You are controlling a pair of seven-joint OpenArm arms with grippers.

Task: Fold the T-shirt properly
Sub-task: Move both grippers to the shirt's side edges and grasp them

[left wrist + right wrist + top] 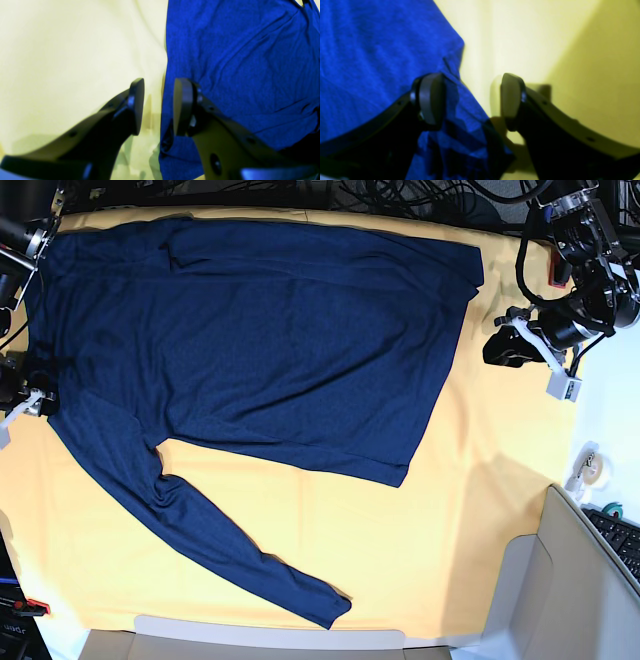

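Note:
The navy long-sleeved T-shirt [270, 330] lies spread flat on the yellow-orange cloth [480, 510], with one sleeve trailing toward the front edge. My left gripper [500, 345] is off the shirt's far right corner. In the left wrist view, the left gripper [158, 105] is open and astride the T-shirt [237, 62] edge, one finger over the cloth [62, 50]. My right gripper [25, 390] sits at the shirt's left edge. In the right wrist view, the right gripper [472, 100] is wide open, with one finger over the T-shirt [370, 50] and the other over the cloth [545, 37].
A beige box [560, 580] stands at the front right, with a flap [270, 640] along the front edge. Tape rolls [590, 465] and a keyboard [620, 535] lie at the right. Cables [420, 195] run along the back.

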